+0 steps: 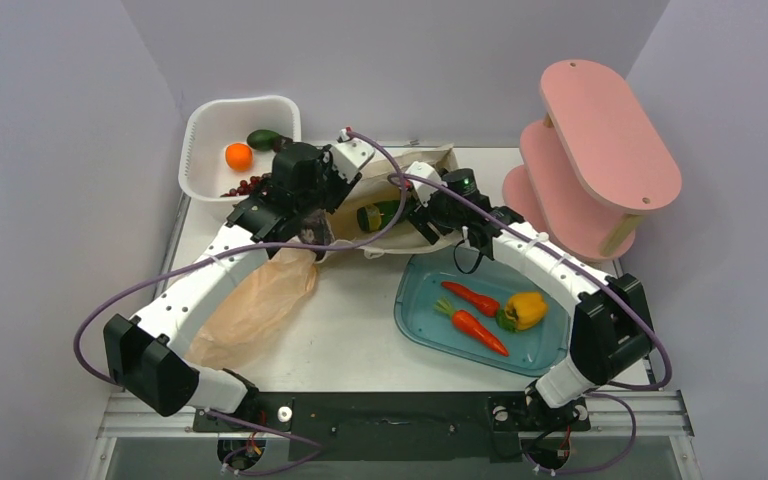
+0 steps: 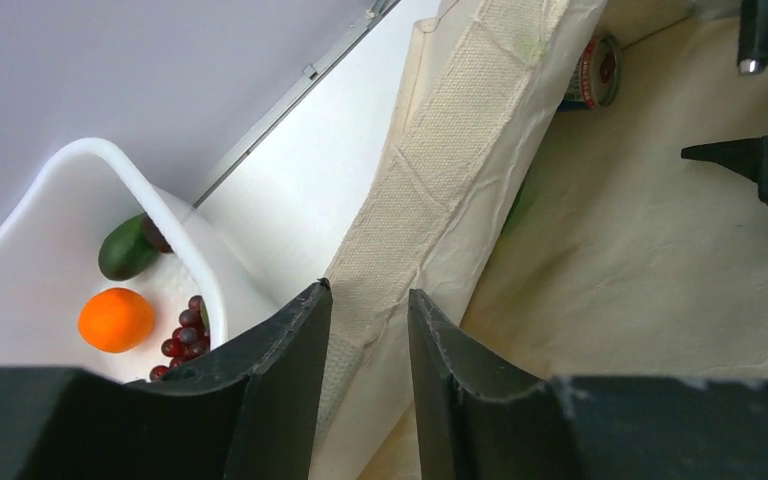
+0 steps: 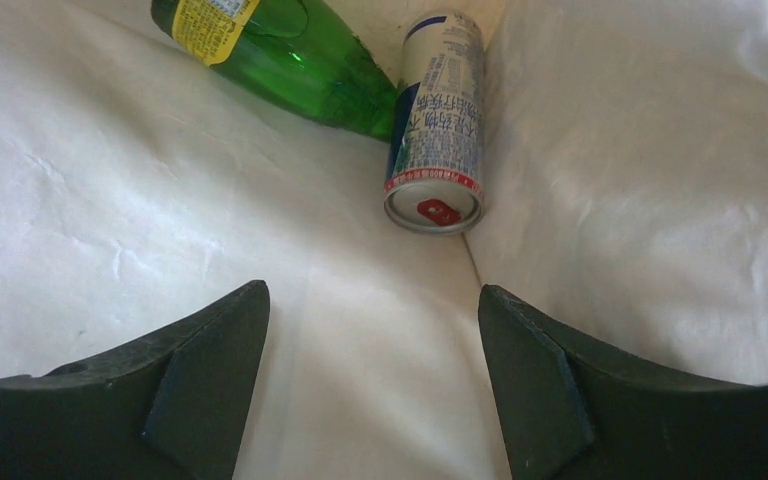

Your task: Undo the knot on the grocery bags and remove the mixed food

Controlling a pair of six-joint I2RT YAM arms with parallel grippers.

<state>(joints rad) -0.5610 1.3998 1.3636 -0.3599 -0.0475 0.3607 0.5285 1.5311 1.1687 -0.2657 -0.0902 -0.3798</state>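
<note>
1. Reaching in: the right fingers [image 3: 200, 390] stand wide apart and empty. They point into the canvas tote [image 2: 640, 260] at a blue-silver can [image 3: 438, 120] and a green bottle [image 3: 290, 60], which lie touching on the lining. The can is the nearer, so it looks the likelier pick.
2. At upper centre of the overhead frame, the left fingers [image 2: 280, 390] sit roughly half closed on either side of the tote's webbing rim. Whether they already pinch the cloth cannot be told. The likely purpose is to keep the mouth open for the other arm.
3. Out of the bags: two carrots [image 1: 478, 330] lie in the teal tray [image 1: 415, 300] at lower right, beside a yellow bell pepper [image 1: 525, 310]. The avocado [image 1: 263, 138] rests in the white basket [image 1: 195, 130] at upper left, with an orange fruit [image 1: 239, 156] and grapes [image 1: 245, 186].
4. The peach plastic bag [image 1: 260, 300] lies slack and flat on the tabletop, left of centre. No knot shows on it.
5. Only the right wrist view shows the can and bottle side by side. From overhead the bottle shows, but the can cannot be made out. Only the left wrist view shows the rim between its fingers, with the can's end at its top edge. The tray and plastic bag appear from overhead alone.
</note>
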